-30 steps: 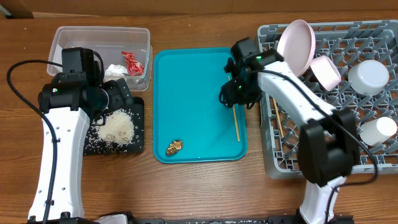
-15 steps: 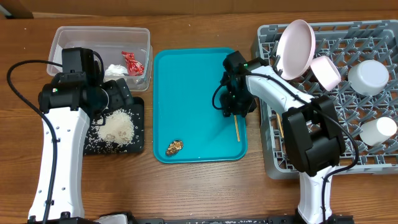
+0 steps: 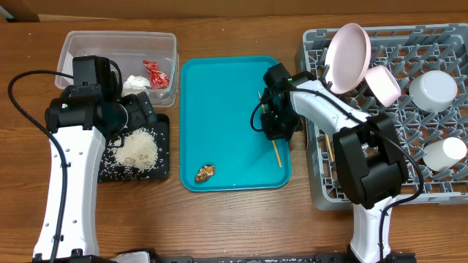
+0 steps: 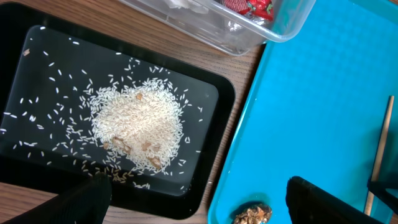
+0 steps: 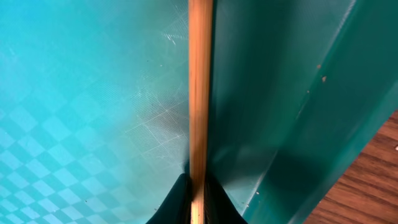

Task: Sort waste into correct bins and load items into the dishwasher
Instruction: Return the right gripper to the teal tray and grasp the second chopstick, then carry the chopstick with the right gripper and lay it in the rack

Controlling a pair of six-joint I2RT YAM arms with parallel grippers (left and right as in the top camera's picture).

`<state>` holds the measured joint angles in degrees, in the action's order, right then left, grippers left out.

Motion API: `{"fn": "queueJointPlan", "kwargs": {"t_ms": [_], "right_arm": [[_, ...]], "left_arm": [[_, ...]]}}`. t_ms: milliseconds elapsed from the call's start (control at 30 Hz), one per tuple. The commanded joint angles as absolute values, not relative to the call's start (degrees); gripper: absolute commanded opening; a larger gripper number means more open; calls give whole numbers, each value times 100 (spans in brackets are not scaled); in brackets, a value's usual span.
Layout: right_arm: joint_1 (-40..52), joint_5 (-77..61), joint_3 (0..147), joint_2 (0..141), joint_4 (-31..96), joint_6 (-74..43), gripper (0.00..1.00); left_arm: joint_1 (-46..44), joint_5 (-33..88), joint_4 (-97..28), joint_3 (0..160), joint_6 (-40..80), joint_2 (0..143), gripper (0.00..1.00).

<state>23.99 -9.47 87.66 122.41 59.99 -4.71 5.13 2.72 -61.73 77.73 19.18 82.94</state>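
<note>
A thin wooden chopstick [image 3: 278,155] lies slanted near the right rim of the teal tray [image 3: 219,73]. My right gripper [image 3: 272,130] is shut on it. The right wrist view shows the stick [image 5: 199,93] pinched between the dark fingertips of that gripper [image 5: 198,202], close to the tray wall. A brown food scrap [image 3: 205,172] sits at the tray's front. My left gripper [image 4: 199,205] hangs open over the black tray [image 3: 162,172] with its rice [image 3: 137,150]. The clear tub [image 3: 77,44] holds a red wrapper [image 3: 155,73] and a white tissue [image 3: 135,82].
The grey dish rack [image 3: 439,193] at the right carries a pink plate [image 3: 347,55], a pink bowl [image 3: 382,84], a white bowl [image 3: 433,90], a white cup [image 3: 444,153] and another chopstick [image 3: 328,148]. The right arm reaches across the rack's left edge.
The right gripper has dropped onto the chopstick and shut on it. The stick has swung, its far end now showing beyond the gripper. The left arm has not moved.
</note>
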Motion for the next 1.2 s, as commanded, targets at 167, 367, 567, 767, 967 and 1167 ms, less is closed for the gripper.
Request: {"fn": "queueJointPlan", "kwargs": {"t_ms": [167,367,567,767,967,1167], "right_arm": [[2412,-910,8545,12433,6003,-615,4],[2410,-910,8709,12403,6392,-626,4],[2403,-906,9411,11915,6938,-598,4],[2318,-705,10038,11048,7129,-427,4],[1966,604,10130,10479,7426,-268,4],[1332,681,9924,10497,7651,30,4]], "left_arm": [[523,237,-6193,7815,1933,8315,91],[523,235,-6191,7815,1931,8315,91],[523,237,-6193,7815,1931,8315,91],[523,235,-6191,7815,1931,8315,92],[523,237,-6189,7815,1933,8315,92],[523,235,-6189,7815,1931,8315,92]]}}
